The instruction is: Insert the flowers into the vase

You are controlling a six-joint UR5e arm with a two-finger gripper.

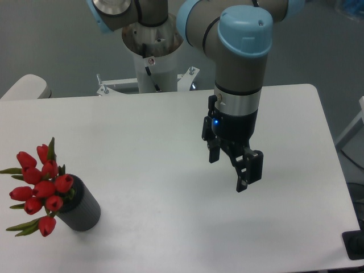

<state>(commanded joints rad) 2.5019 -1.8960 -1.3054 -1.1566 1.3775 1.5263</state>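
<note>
White table [114, 136] with rounded corners, grey floor [51, 40] behind, even light

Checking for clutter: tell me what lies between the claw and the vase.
Nothing: only bare white table separates the claw from the vase, per the fixed camera.

Sole obstacle: vase [81, 209], far left.
</note>
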